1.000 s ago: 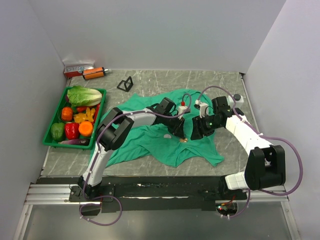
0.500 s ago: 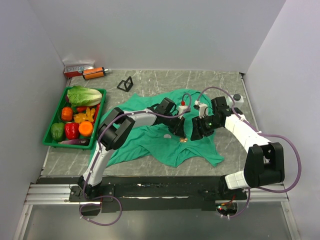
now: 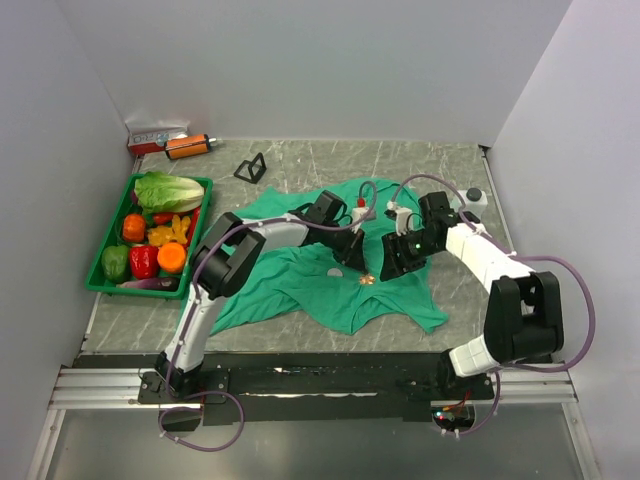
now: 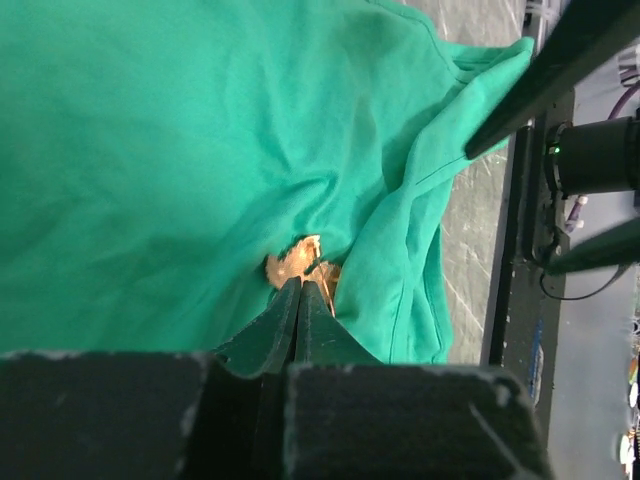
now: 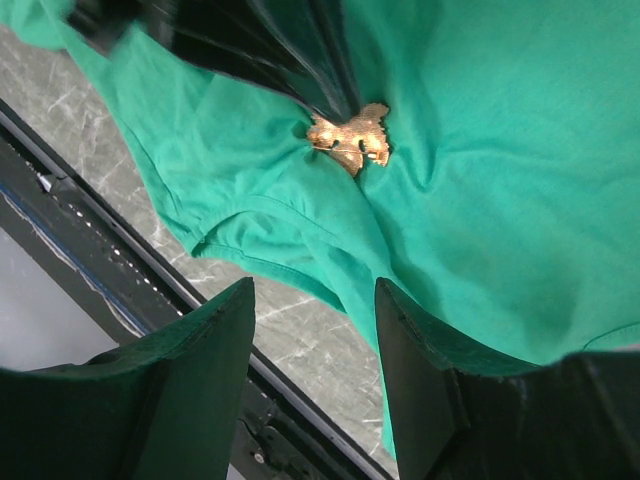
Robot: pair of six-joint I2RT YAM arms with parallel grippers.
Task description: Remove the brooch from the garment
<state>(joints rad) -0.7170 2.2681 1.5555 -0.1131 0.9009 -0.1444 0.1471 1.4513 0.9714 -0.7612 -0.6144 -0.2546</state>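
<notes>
The teal-green T-shirt (image 3: pixel 300 275) lies wrinkled in the middle of the table. The orange-gold brooch (image 3: pixel 368 279) sits on it near the front hem, and shows in the left wrist view (image 4: pixel 298 260) and the right wrist view (image 5: pixel 350 136). My left gripper (image 3: pixel 354 264) is shut, its tips (image 4: pixel 302 286) pinched at the brooch's edge, and the cloth puckers around it. My right gripper (image 3: pixel 392 264) is open and empty just right of the brooch. It hovers above the shirt's hem (image 5: pixel 312 290), with the brooch ahead of its fingers.
A green tray (image 3: pixel 96 272) of vegetables stands at the left. An orange bottle (image 3: pixel 187 146), a red-and-white box (image 3: pixel 157 136) and a black stand (image 3: pixel 251 167) are at the back. A white round object (image 3: pixel 476 197) lies at the back right.
My left wrist has drawn slightly back and left, and my right arm has shifted slightly left toward the brooch. The brooch has hardly moved.
</notes>
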